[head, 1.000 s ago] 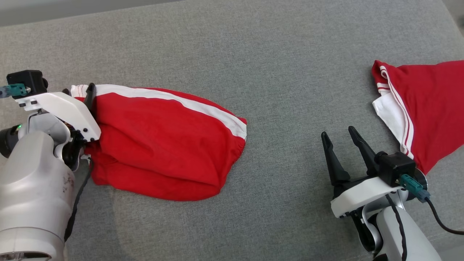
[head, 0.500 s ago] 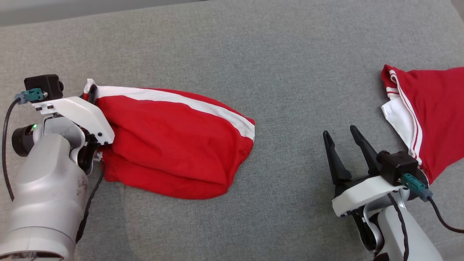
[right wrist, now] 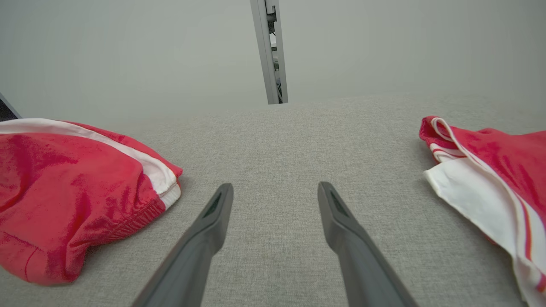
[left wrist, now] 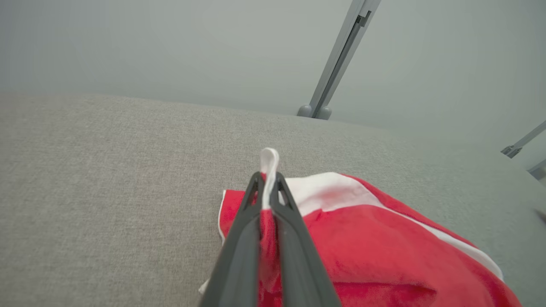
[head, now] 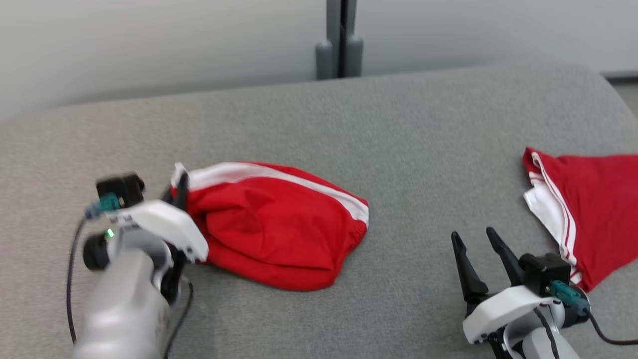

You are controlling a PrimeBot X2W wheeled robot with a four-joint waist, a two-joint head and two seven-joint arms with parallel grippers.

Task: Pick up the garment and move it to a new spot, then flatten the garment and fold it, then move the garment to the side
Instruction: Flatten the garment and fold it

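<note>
The left tool point(left wrist: 268, 181) is pinching the white-trimmed corner of the red garment point(head: 279, 234), clamped tight on the cloth. The garment is lying bunched on the left part of the grey surface point(head: 423, 149). The right tool point(head: 472, 233) is hovering wide apart, holding nothing, near a second red garment point(head: 598, 199) lying at the right edge.
</note>
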